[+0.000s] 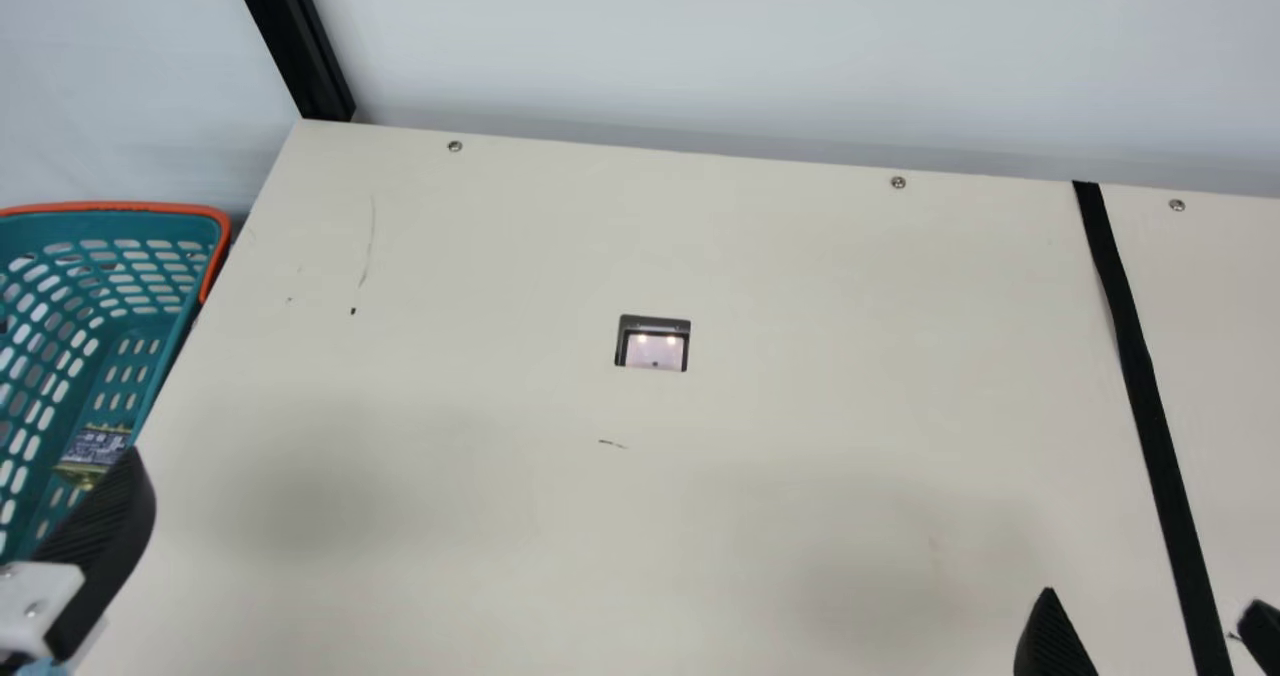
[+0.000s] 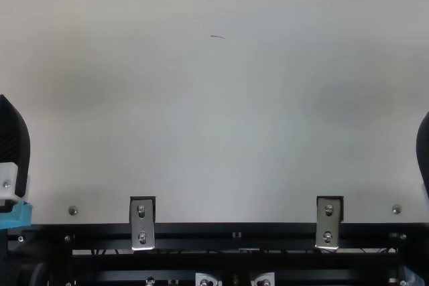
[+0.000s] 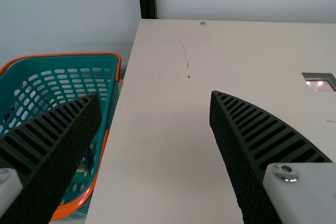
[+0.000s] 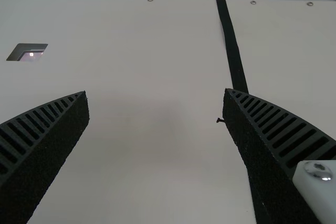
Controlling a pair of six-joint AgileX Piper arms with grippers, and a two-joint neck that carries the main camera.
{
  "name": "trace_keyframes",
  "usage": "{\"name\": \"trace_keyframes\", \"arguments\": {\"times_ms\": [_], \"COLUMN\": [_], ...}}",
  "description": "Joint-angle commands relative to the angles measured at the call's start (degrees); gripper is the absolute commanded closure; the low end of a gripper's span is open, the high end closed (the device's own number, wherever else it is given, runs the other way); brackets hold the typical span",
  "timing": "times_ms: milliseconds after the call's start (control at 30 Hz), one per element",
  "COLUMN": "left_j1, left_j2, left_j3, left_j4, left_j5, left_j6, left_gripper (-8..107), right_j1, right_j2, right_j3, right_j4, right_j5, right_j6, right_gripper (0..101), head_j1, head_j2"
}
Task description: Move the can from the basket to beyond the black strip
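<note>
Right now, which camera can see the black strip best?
The main view: there the black strip runs from the table's far edge to the picture's bottom with nothing covering it. The right wrist view shows it too, but a finger of my right claw covers part.

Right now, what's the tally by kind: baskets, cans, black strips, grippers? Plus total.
Basket: 1
Can, partly visible inside the basket: 1
Black strip: 1
Grippers, left gripper and right gripper: 2
Total: 5
</note>
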Motion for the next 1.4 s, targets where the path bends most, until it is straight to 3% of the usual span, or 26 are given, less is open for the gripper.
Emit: {"name": "trace_keyframes", "arguments": {"times_ms": [0,500,1033,1367], "left_j1": [0.00,0.00,0.00,0.00], "left_j2": [0.00,0.00,0.00,0.00], "left_j3": [0.00,0.00,0.00,0.00], "left_j4": [0.00,0.00,0.00,0.00], "left_j5": [0.00,0.00,0.00,0.00], "left_j6": [0.00,0.00,0.00,0.00], "left_gripper": [9,9,9,9], "right_j1": [0.00,0.00,0.00,0.00], "right_j2": [0.00,0.00,0.00,0.00], "right_j3": [0.00,0.00,0.00,0.00], "right_j4": [0.00,0.00,0.00,0.00], "right_j5": [0.00,0.00,0.00,0.00], "right_j6": [0.00,0.00,0.00,0.00], "right_gripper": [0,0,0,0], "head_j1": [-1.58,-2.34,-9.74,-11.40], "head_j2": [1.78,15.18,21.43,21.75]}}
